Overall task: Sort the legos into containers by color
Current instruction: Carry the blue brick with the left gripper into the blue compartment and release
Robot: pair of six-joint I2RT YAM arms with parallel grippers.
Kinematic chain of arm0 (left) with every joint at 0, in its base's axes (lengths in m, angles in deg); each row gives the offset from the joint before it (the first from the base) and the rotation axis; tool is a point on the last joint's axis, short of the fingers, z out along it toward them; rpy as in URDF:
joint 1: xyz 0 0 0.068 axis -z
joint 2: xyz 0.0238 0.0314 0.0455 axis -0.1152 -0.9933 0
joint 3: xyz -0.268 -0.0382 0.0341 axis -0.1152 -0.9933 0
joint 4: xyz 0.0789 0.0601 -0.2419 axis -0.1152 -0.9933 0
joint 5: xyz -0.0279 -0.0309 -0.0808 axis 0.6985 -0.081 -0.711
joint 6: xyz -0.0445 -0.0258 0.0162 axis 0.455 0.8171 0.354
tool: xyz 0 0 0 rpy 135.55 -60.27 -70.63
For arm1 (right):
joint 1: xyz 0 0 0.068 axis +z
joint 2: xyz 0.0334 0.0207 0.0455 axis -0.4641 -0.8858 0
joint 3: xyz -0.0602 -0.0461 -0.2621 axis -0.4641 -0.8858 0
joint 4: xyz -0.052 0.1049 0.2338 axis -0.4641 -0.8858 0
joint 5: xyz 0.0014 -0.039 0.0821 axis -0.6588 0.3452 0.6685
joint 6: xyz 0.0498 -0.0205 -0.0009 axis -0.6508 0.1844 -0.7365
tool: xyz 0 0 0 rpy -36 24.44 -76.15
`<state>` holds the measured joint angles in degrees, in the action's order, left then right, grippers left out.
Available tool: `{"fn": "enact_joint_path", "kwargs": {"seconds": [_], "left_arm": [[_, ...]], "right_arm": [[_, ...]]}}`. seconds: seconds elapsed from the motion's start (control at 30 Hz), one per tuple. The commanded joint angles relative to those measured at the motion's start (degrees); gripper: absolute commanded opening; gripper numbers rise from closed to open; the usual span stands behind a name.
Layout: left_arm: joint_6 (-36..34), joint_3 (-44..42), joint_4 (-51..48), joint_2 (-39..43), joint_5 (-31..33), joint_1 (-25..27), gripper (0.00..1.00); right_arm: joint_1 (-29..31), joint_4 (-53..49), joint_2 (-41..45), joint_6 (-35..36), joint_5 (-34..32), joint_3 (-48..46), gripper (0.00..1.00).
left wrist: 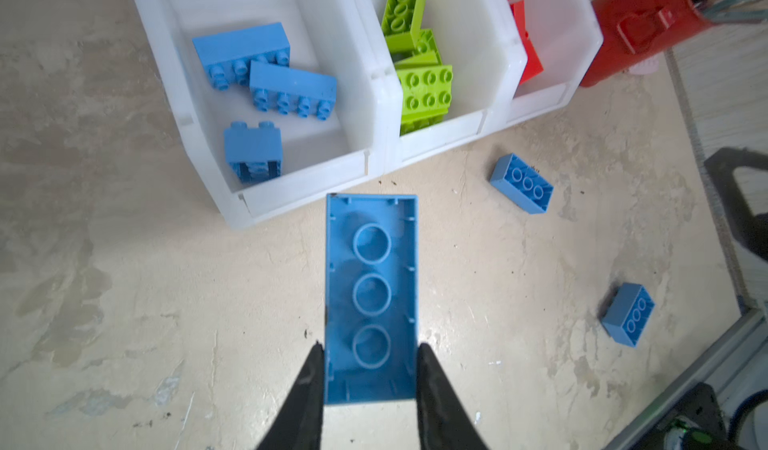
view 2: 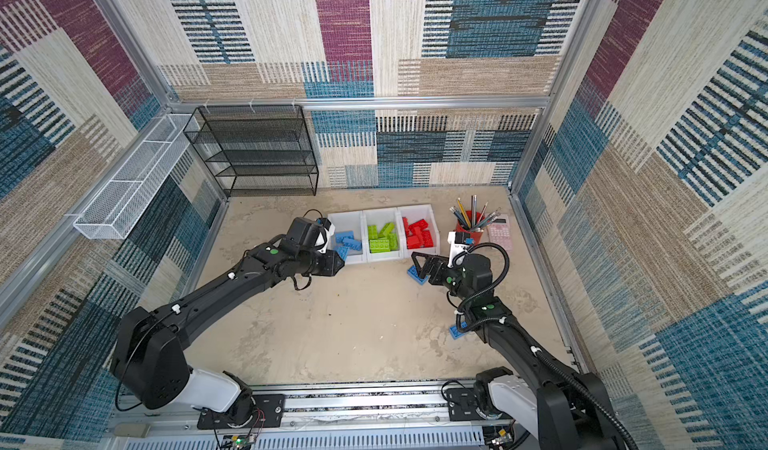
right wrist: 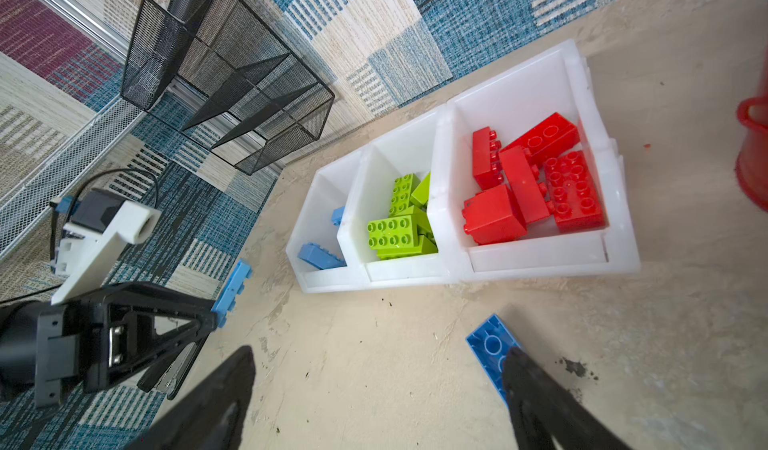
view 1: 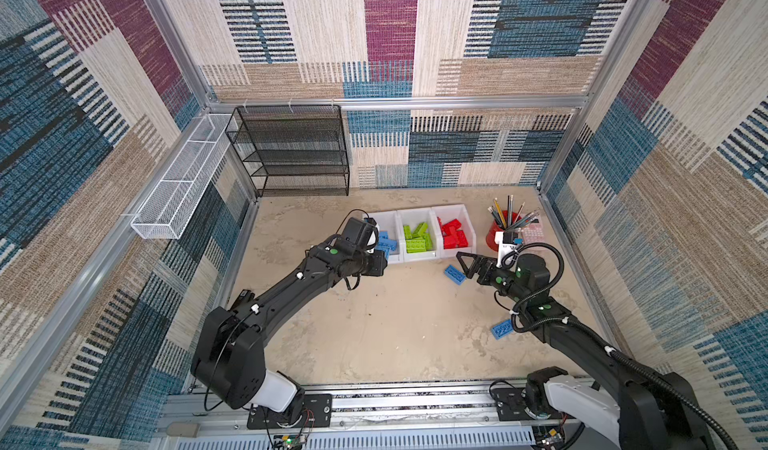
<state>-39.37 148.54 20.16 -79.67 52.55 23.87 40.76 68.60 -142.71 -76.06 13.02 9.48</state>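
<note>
The step in hand is delivering a blue lego. The left end effector [left wrist: 371, 346] is clamped on the short end of a held blue brick [left wrist: 371, 286], whose hollow underside faces the wrist camera, just short of the lowered front lip of the blue bin [left wrist: 299, 190]. In both top views this sits a little left of centre, at the left end of the row of containers [view 1: 419, 258]. That bin already holds three blue bricks [left wrist: 291, 88]. The middle bin [view 1: 415, 216] holds lime green ones and the right-hand bin [view 1: 451, 213] red ones, so the sorting looks nearly done.

The next move, as I judge it, is to carry the brick forward over the lip, then let go above the bin's floor, clear of the divider wall.

The right end effector [right wrist: 379, 354] stands wide open and empty, with one finger beside a loose blue brick [view 1: 454, 275] on the bench [view 1: 395, 336]; whether they touch I cannot tell. Another blue brick [view 1: 501, 328] lies lower right, by the right arm
</note>
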Motion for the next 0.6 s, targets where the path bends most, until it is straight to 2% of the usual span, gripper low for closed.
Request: {"fn": "enact_joint_path", "kwargs": {"seconds": [0.0, 0.37, 0.57], "left_arm": [[0.44, 4.28, -1.68, -3.18, -1.41, -1.81, 0.22], [-1.23, 22.97, -6.97, -20.27, -4.37, -5.32, 0.22], [-1.41, 28.63, -8.24, -26.85, -5.26, -6.10, 0.22]], "right_arm": [[0.06, 2.72, 0.52, -0.71, 1.21, -0.18, 0.94], [0.08, 3.35, 0.86, -1.27, 1.97, -0.58, 0.94], [0.08, 3.84, 0.16, -1.33, 1.95, -0.72, 0.94]]}}
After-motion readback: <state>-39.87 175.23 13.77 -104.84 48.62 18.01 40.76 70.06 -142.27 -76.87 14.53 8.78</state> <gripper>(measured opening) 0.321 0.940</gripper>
